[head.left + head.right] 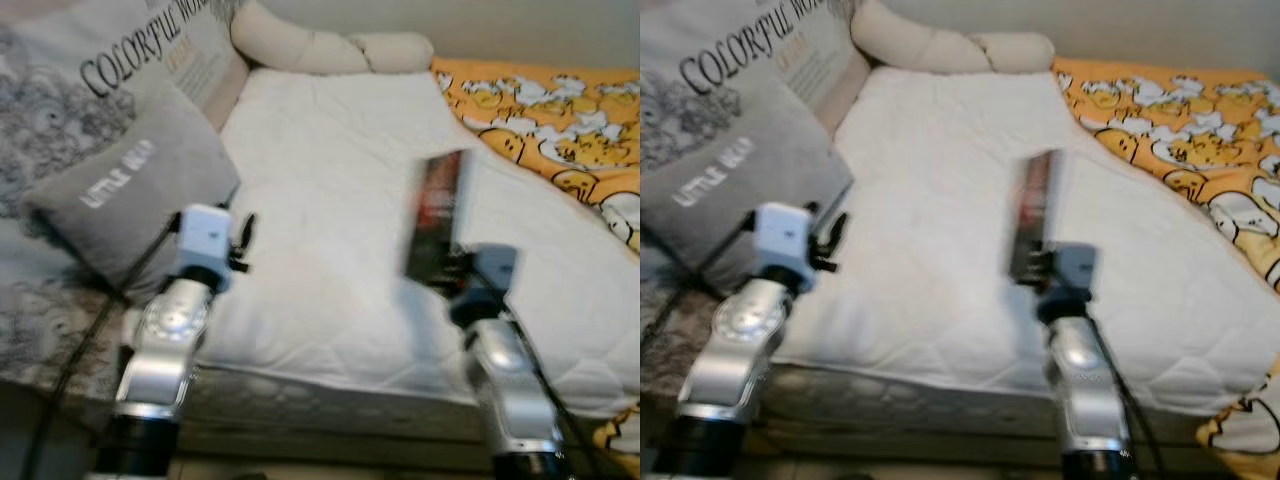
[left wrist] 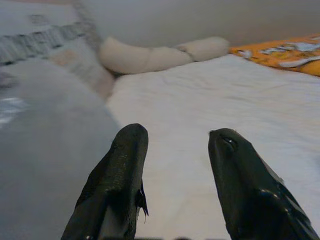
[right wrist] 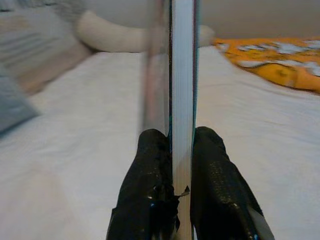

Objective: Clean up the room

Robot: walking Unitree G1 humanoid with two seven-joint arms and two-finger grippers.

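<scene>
The robot is standing at the near edge of a bed (image 1: 330,200) covered by a white quilted blanket, with both arms reaching out over it. The right gripper (image 3: 181,145) is pinching a thin book (image 1: 437,215) between its two black fingers, which are closing tight against either cover; the book is standing upright on its edge above the white blanket, right of the middle (its cover looks dark with some red, but the blur is hiding the detail). The left gripper (image 2: 177,150) is hovering over the left part of the blanket with its fingers (image 2: 120,175) spread well apart and nothing between them, just beside a grey cushion (image 1: 135,195) printed with pale lettering. A larger patterned pillow (image 1: 110,60) is leaning behind that cushion at the far left. A long cream bolster (image 1: 330,45) is lying along the far end of the bed, and an orange blanket with a cartoon print (image 1: 560,120) is covering the far right side
</scene>
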